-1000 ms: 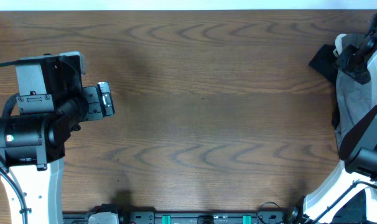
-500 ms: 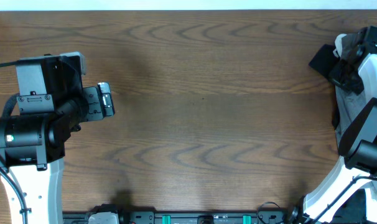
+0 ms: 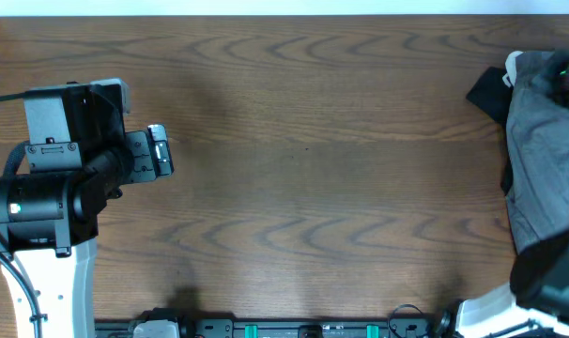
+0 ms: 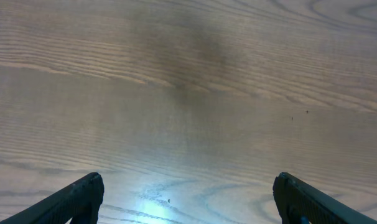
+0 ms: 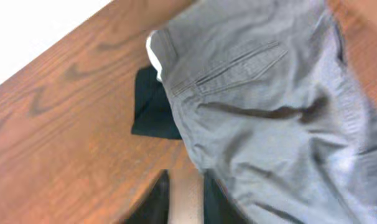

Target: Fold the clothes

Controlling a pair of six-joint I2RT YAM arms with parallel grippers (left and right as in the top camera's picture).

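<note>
One pair of grey-olive shorts (image 3: pixel 543 141) occupies the right edge of the overhead frame, bunched and blurred, reaching from the upper right to below mid-height. In the right wrist view the shorts (image 5: pixel 269 106) fill the right half of the frame, creased, with a stitched welt pocket (image 5: pixel 238 68) running diagonally near the top centre. A black garment (image 5: pixel 152 112) pokes out from under their left edge onto the table, and a sliver of white garment (image 5: pixel 152 53) shows just above it. Overhead, the same black garment (image 3: pixel 486 92) and white garment (image 3: pixel 513 66) sit at the upper right, touching the shorts. The right gripper (image 5: pixel 185 180) shows at the bottom centre of its wrist view with a narrow gap between the fingers. The cloth edge lies against the right-hand finger, but whether the cloth is gripped cannot be told. The left gripper (image 3: pixel 160 150) hangs at the left of the overhead frame, well apart from the garments. Its own view shows the left gripper (image 4: pixel 188 180) spread wide and holding nothing, over the bare wooden table (image 4: pixel 188 74).
</note>
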